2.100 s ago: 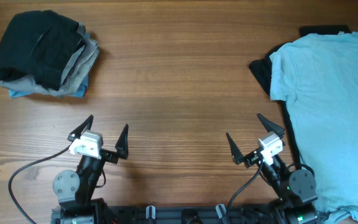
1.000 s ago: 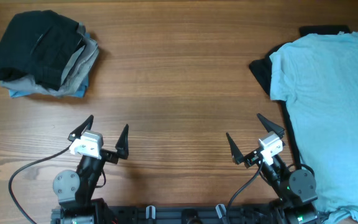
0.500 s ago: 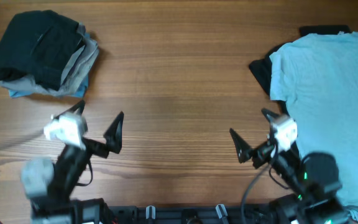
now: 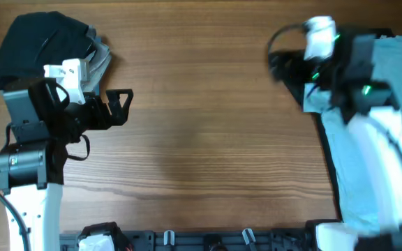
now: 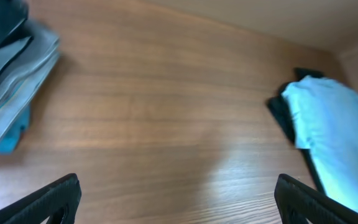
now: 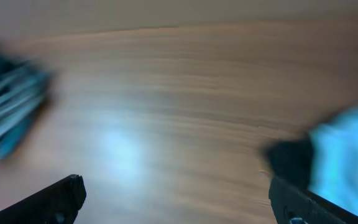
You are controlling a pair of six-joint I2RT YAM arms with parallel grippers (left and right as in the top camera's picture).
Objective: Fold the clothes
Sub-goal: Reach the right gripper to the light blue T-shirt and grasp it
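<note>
A pale light-blue T-shirt [image 4: 398, 66] lies spread at the right of the table on a large black shirt [image 4: 330, 174]. Both also show in the left wrist view, T-shirt [image 5: 334, 124] and black shirt [image 5: 281, 112], and blurred in the right wrist view, T-shirt [image 6: 347, 149] and black shirt [image 6: 288, 158]. My left gripper [image 4: 123, 104] is open and empty, raised over the left of the table, its fingers spread wide [image 5: 179, 205]. My right gripper [image 4: 279, 61] is open and empty [image 6: 179, 205], raised over the T-shirt's left edge; its arm hides part of the shirt.
A stack of folded black, grey and blue clothes [image 4: 40, 49] sits at the back left, also in the left wrist view [image 5: 11, 87] and blurred in the right wrist view [image 6: 8, 112]. Bare wooden tabletop [image 4: 201, 132] lies between the stack and the shirts.
Both arms have risen from their rest at the front edge and swung toward the back. The left one is now beside the stack, the right one over the T-shirt's left edge. The clothes have not moved.
</note>
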